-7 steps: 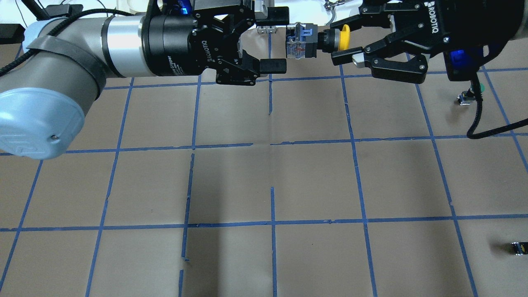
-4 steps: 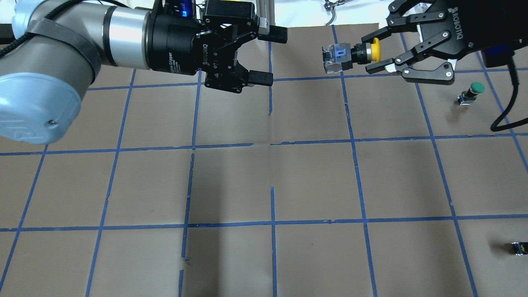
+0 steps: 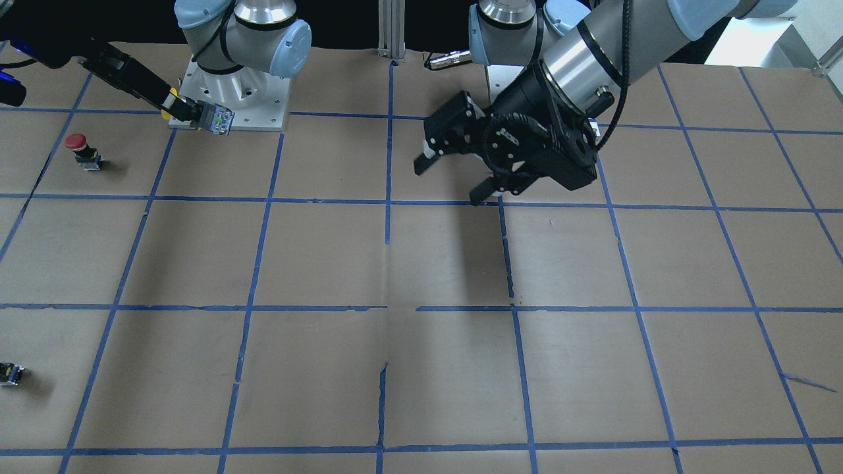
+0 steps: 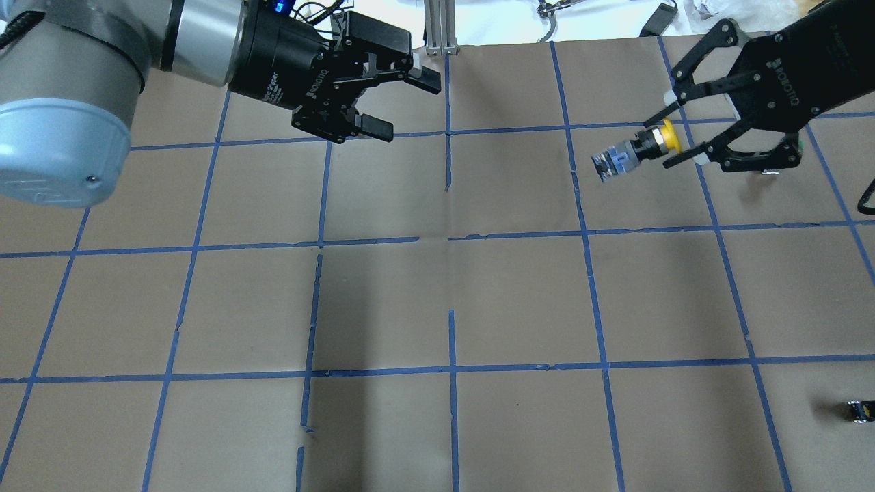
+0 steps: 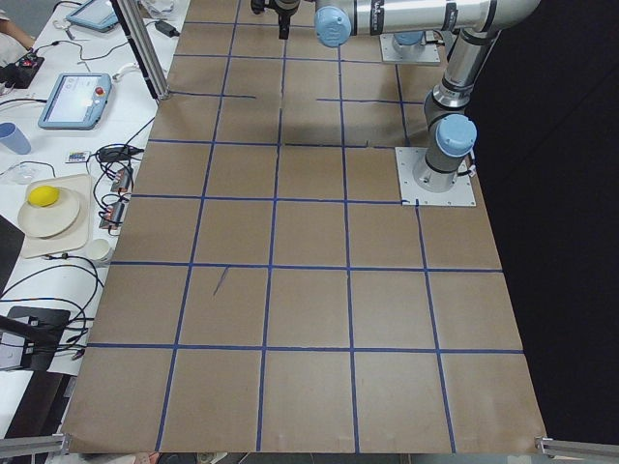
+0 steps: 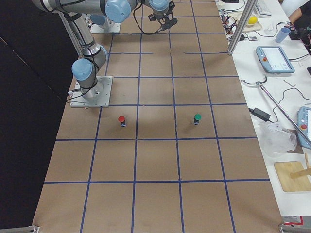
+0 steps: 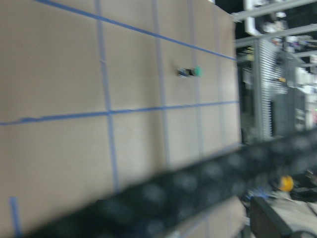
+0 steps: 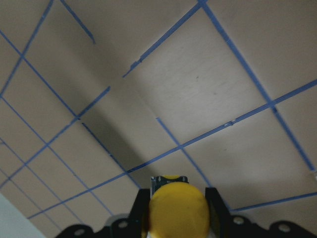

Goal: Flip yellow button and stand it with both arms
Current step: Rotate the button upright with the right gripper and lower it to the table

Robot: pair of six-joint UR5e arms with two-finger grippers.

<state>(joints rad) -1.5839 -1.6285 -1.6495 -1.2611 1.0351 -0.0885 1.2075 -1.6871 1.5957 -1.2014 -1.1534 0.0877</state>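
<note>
My right gripper (image 4: pixel 673 133) is shut on the cap of the yellow button (image 4: pixel 632 154) and holds it in the air over the table's far right part. The button lies sideways, its grey-and-blue base pointing left and slightly down. The front-facing view shows the button (image 3: pixel 209 118) at the tip of the right gripper (image 3: pixel 170 102). The right wrist view shows the yellow cap (image 8: pixel 178 210) between the fingers (image 8: pixel 216 202). My left gripper (image 4: pixel 403 104) is open and empty at the far left-centre, well apart from the button; it also shows in the front-facing view (image 3: pixel 450 180).
A red-capped button (image 3: pixel 78 148) and a green-capped button (image 6: pixel 197 118) stand upright on the robot's right side of the table. The red-capped button's dark base shows near the front right edge of the top view. The paper-covered table (image 4: pixel 451 294) has a blue tape grid.
My right gripper has carried the yellow button right and lower, away from the left gripper. The left gripper has drawn back to the left, still open.
</note>
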